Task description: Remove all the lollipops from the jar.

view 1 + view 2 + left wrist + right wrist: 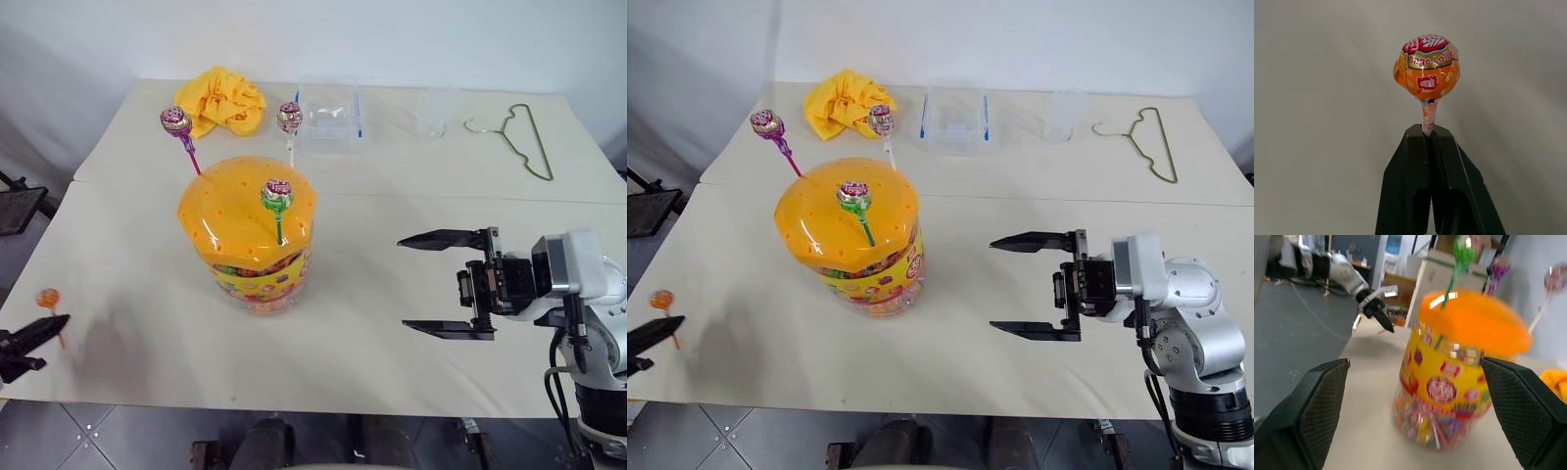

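Carrying the orange lollipop (pixel 1426 67) out over the near left edge of the table (pixel 392 323), the left gripper (pixel 51 327) has its two black fingers pressed together on the thin stick just below the candy head. The step in hand looks like setting this one down clear of the jar (pixel 250 235), which stands near the middle of the table with its domed orange lid on. A good release would come low over the tabletop rather than past the edge, with the stick roughly level so the candy does not roll off. Three lollipops are left standing in the lid: the purple one (pixel 176 121) at the far left, the white one (pixel 289 117) at the far side, the green one (pixel 277 195) nearest. The right gripper (pixel 443 283) hangs to the right of the jar, apart from it, jaws spread wide and holding nothing, aimed at the jar's side; it could steady the tub for the next pull
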`<action>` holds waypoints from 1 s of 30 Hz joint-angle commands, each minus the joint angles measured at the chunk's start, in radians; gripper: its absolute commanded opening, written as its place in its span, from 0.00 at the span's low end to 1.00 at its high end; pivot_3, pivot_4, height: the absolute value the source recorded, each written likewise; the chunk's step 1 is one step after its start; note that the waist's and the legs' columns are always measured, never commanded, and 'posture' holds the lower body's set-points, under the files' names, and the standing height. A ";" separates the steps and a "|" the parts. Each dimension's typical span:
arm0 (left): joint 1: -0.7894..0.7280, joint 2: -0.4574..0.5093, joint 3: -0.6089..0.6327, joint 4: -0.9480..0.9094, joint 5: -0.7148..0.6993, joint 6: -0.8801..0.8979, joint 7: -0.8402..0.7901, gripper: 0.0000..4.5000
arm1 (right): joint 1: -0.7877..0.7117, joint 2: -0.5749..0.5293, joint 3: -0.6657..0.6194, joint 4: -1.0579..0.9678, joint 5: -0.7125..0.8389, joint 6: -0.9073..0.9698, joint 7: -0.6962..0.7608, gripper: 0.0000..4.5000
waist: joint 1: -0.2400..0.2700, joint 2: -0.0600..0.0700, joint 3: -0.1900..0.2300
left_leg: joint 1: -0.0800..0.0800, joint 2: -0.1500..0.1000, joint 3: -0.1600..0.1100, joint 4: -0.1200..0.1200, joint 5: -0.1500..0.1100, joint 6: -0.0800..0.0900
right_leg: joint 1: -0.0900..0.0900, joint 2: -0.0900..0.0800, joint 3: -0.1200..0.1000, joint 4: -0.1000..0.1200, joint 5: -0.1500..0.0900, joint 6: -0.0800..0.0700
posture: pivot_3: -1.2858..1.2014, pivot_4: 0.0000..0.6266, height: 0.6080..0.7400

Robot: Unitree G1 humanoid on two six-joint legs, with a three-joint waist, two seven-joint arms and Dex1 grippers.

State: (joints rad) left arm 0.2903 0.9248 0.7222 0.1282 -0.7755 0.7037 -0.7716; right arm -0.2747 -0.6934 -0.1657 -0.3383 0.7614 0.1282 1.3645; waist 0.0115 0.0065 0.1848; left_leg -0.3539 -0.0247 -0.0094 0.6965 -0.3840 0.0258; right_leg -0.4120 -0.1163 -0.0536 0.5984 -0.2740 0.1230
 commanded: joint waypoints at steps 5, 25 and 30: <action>0.013 -0.015 -0.001 -0.071 0.035 0.076 0.027 0.29 | 0.004 0.008 -0.033 -0.002 0.018 -0.032 -0.001 1.00 | -0.015 0.002 0.001 | 0.000 0.001 0.001 0.000 0.000 -0.001 | 0.000 0.001 -0.001 0.000 0.000 0.000 | 0.52 0.24 1.00; -0.845 -0.084 -0.257 -0.095 -0.099 -0.106 -0.190 0.99 | 0.012 0.019 -0.274 -0.147 0.348 0.150 -0.307 1.00 | 0.011 0.006 0.003 | 0.001 0.000 0.000 0.002 0.002 -0.002 | 0.000 0.002 -0.002 0.005 0.000 0.001 | 0.52 0.24 1.00; -0.988 -0.113 -0.377 -0.003 -0.059 -0.047 -0.197 0.95 | 0.023 0.019 -0.273 -0.181 0.327 0.144 -0.326 1.00 | -0.019 0.005 0.003 | 0.001 -0.002 0.010 0.002 0.003 0.000 | -0.004 0.006 -0.008 0.009 0.001 0.002 | 0.52 0.24 1.00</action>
State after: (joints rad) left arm -0.6690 0.7951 0.3473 0.1122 -0.8507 0.6460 -0.9611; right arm -0.2542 -0.6734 -0.4199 -0.4750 1.0839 0.2840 1.0516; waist -0.0071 0.0111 0.1883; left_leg -0.3530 -0.0263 0.0023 0.6989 -0.3808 0.0258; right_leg -0.4167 -0.1097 -0.0616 0.6074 -0.2731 0.1247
